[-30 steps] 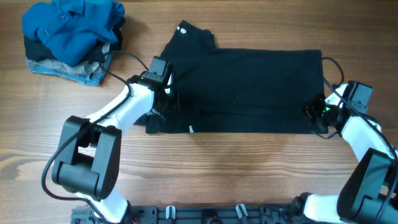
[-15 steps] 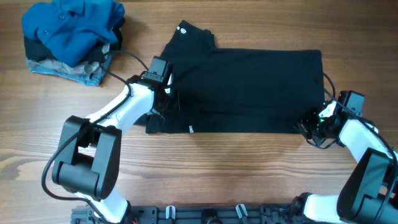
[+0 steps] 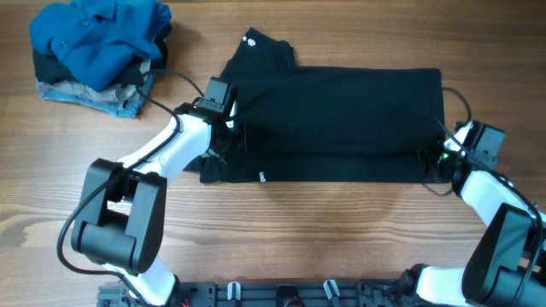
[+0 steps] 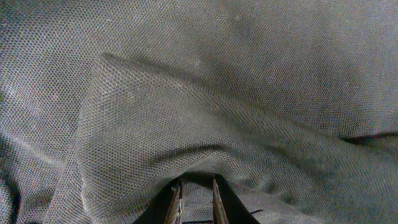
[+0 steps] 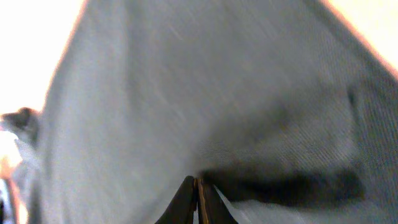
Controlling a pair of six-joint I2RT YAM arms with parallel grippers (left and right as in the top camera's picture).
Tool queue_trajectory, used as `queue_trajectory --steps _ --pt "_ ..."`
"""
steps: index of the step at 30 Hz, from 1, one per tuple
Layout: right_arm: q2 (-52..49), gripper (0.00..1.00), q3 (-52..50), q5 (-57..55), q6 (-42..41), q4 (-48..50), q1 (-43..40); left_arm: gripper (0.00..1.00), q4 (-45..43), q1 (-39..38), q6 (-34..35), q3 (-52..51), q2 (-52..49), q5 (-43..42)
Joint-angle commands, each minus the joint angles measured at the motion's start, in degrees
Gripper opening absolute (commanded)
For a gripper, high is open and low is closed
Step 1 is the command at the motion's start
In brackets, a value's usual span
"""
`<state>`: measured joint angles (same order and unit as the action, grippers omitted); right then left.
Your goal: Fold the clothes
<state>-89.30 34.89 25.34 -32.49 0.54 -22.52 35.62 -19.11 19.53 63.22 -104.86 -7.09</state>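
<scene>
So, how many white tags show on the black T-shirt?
2. One white label at the neck, at the far left of the black T-shirt; one white hem tag on its near edge. Folds may hide others.

Even overhead light, soft shadows, T-shirt (image 4: 205, 87) weave sharp at left wrist, right wrist blurred, corners overexposed

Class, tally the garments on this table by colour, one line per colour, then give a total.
Black T-shirt: 1
Bright blue shirt: 1
Light grey-blue denim piece: 1
Total: 3
A dark layer also shows in the pile; whether it is a separate garment cannot be told.
</scene>
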Motion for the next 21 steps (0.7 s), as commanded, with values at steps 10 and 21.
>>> queue_trajectory --steps 10,21 --pt "0.44 0.04 2.34 25.35 4.39 -10.45 2.01 0.17 -0.22 -0.07 -1.11 -0.44 -0.63 0.79" --pt "-0.02 0.04 2.12 -6.45 5.07 -22.84 11.32 0.18 -0.22 -0.07 -1.14 -0.44 -0.63 0.76"
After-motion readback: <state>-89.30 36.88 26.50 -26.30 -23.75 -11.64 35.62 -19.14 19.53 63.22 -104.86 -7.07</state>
